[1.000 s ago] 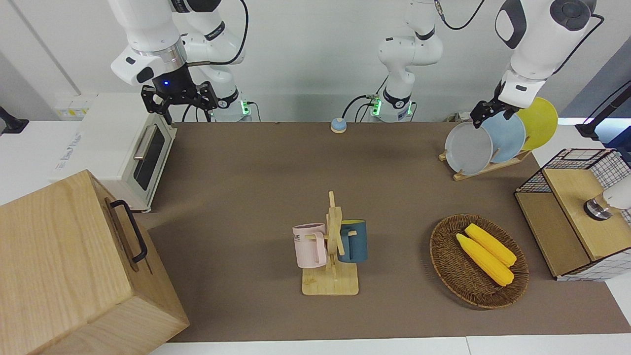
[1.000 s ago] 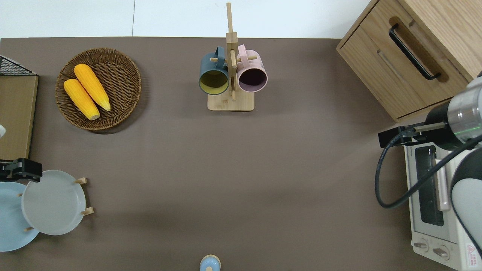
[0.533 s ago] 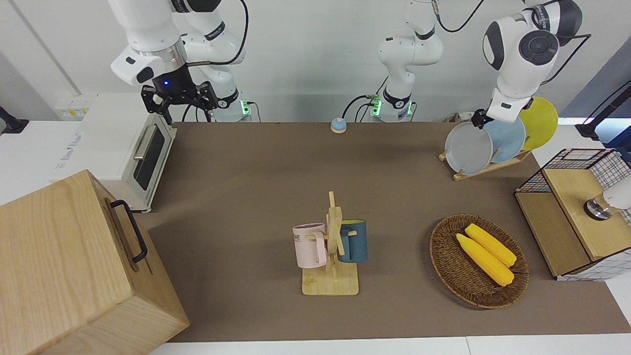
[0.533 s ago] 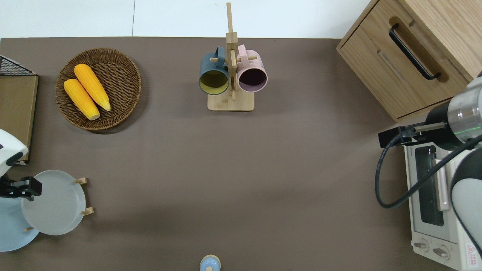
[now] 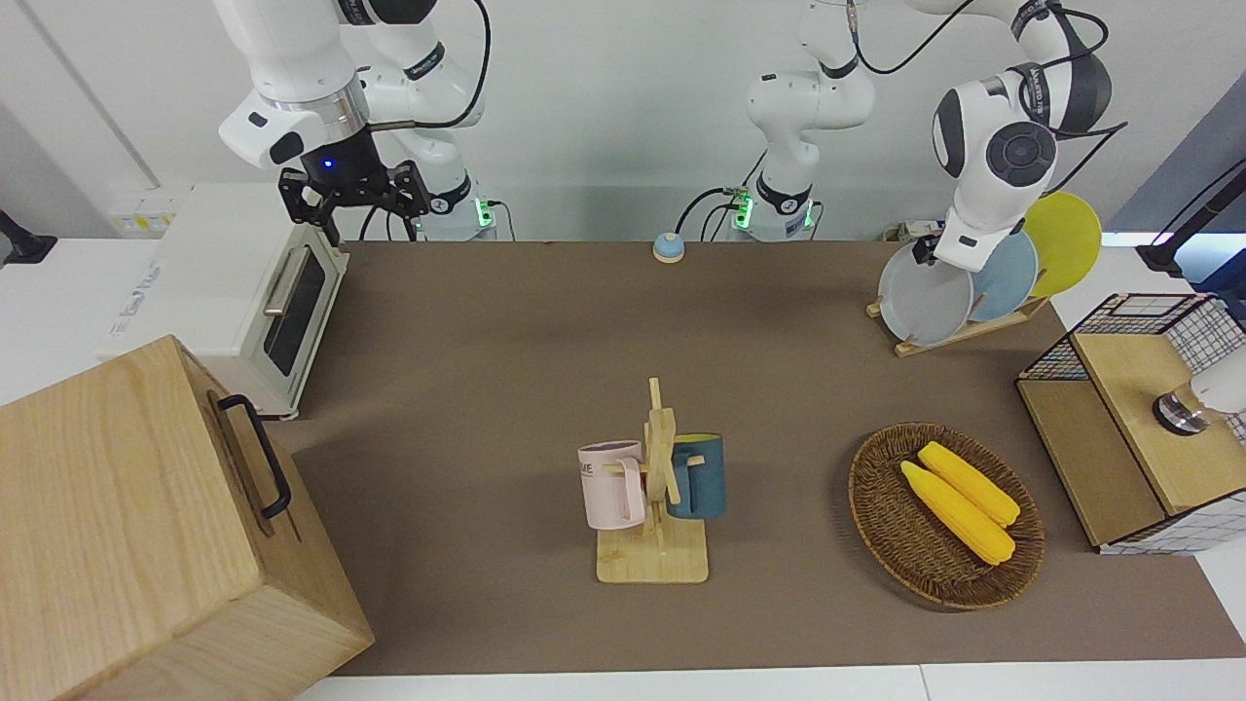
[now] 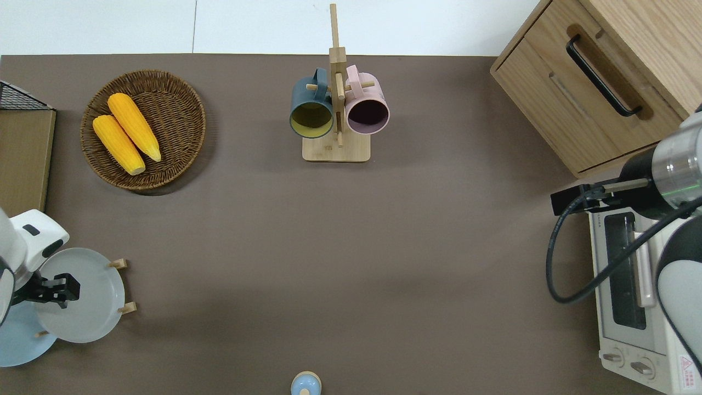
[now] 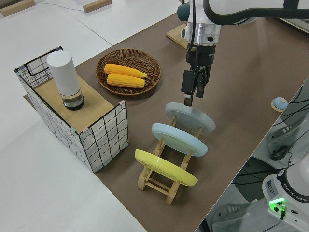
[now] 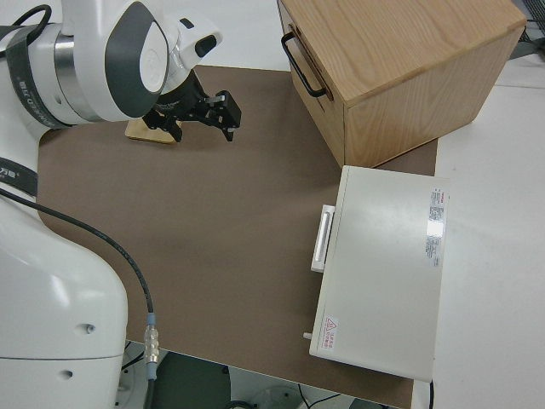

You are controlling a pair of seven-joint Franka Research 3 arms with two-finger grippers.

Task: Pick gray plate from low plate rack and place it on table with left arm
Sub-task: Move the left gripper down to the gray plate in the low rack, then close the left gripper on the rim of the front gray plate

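The gray plate (image 5: 923,297) leans in the slot of the low plate rack (image 5: 959,333) that is farthest from the robots, on the table (image 5: 487,341) at the left arm's end. It also shows in the overhead view (image 6: 90,299) and the left side view (image 7: 193,118). My left gripper (image 7: 191,99) points down, open, with its fingertips just at the plate's upper rim; in the overhead view (image 6: 55,289) it is over the plate's edge. It holds nothing. My right gripper (image 5: 355,195) is parked and open.
A light-blue plate (image 5: 1007,277) and a yellow plate (image 5: 1066,239) stand in the same rack. A wicker basket of corn (image 5: 944,514), a wire-sided box (image 5: 1139,419), a mug stand (image 5: 654,487), a toaster oven (image 5: 282,312) and a wooden cabinet (image 5: 127,526) are on the table.
My left arm has swung in over the rack and come down. Its gripper has come down to the gray plate's top edge. The plates and the right arm have not moved.
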